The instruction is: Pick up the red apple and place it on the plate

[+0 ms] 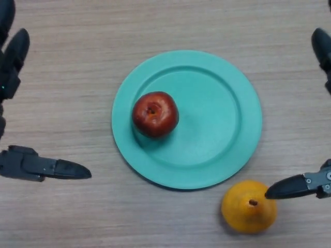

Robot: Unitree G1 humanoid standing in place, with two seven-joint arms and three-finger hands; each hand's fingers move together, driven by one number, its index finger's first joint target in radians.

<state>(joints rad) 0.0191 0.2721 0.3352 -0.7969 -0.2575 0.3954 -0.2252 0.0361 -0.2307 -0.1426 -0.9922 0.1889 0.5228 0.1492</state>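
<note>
Right now we see the red apple (155, 114) sitting on the teal plate (222, 124), left of the plate's centre, stem dimple facing up, w/ a soft shadow under its lower edge. Nothing touches it. The plate lies flat on the wooden table (170, 26), roughly mid-view.

Our left hand (36, 166) shows at the view's left edge: one finger or thumb reaches straight across the table low down, pointing toward the plate but well apart from it, and other fingers (13, 57) stand straight at the upper-left corner. Fingers are spread wide and relaxed, holding nothing.

Our right hand (297, 186) comes in at the right edge, likewise spread: one dark tip up top by the corner, another lower down pointing left. That lower tip overlaps the top right of an orange fruit (248, 207), which sits on the table just below the plate's lower-right rim. Whether the tip actually touches the fruit or hangs a bit above it, we can't tell from this angle; prob. no grip, since nothing curls round it.

Both hands are outside the plate rim.
</note>
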